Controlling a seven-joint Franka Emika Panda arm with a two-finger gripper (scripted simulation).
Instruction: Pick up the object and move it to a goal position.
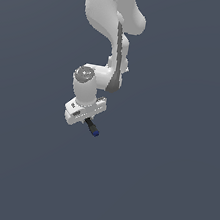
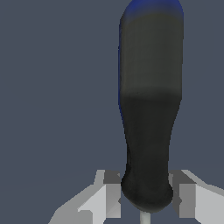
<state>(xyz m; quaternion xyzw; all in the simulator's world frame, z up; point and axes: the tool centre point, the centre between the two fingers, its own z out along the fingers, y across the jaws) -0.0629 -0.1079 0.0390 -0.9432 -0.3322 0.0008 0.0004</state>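
The screwdriver (image 1: pixel 92 128) has a black handle and a blue end cap; it sticks out from under my white gripper (image 1: pixel 82 119) towards the exterior view's right. In the wrist view the black handle (image 2: pixel 151 113) fills the middle, its blue cap at the far end, a sliver of grey shaft (image 2: pixel 144 217) at the near end. The two grey fingers (image 2: pixel 109 192) stand on either side of the handle's base and close against it. The gripper (image 2: pixel 146 197) is shut on the screwdriver. The shaft is hidden in the exterior view.
The white arm (image 1: pixel 108 25) comes down from the top of the exterior view. A plain dark grey-blue surface (image 1: pixel 170 183) lies all around. No goal marker shows.
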